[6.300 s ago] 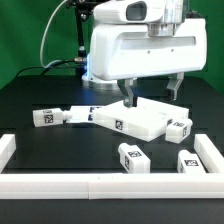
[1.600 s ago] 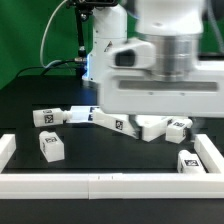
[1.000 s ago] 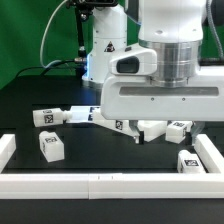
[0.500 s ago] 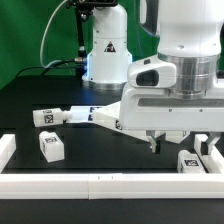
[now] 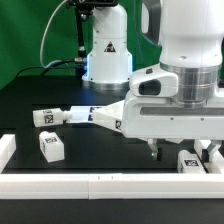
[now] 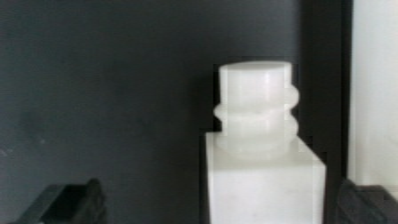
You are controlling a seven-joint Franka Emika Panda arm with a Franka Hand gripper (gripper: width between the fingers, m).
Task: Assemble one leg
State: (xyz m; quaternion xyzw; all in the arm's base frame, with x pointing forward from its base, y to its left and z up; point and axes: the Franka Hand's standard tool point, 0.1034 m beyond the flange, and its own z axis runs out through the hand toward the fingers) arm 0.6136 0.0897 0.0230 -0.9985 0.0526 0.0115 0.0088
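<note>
1. While the gripper [image 5: 183, 148] hangs over the four o'clock part of the black table [image 5: 95, 152] in the exterior view, we see its two dark fingers spread wide apart, clasping nothing.
2. We find the leg [image 5: 187, 161] on the table just beneath that gap, between the fingers and touching neither.
3. Through the wrist view we look along the leg's square white body to its round peg [image 6: 254, 98], with the dark left fingertip well clear and the right one close beside it.
4. At eight o'clock in the exterior view we see a second leg [image 5: 50, 146] standing alone, near the white fence [image 5: 60, 184] that edges the table.
5. Near the centre we see the tabletop [image 5: 108, 118], partly hidden behind the arm, and at nine o'clock a third leg [image 5: 43, 117].
</note>
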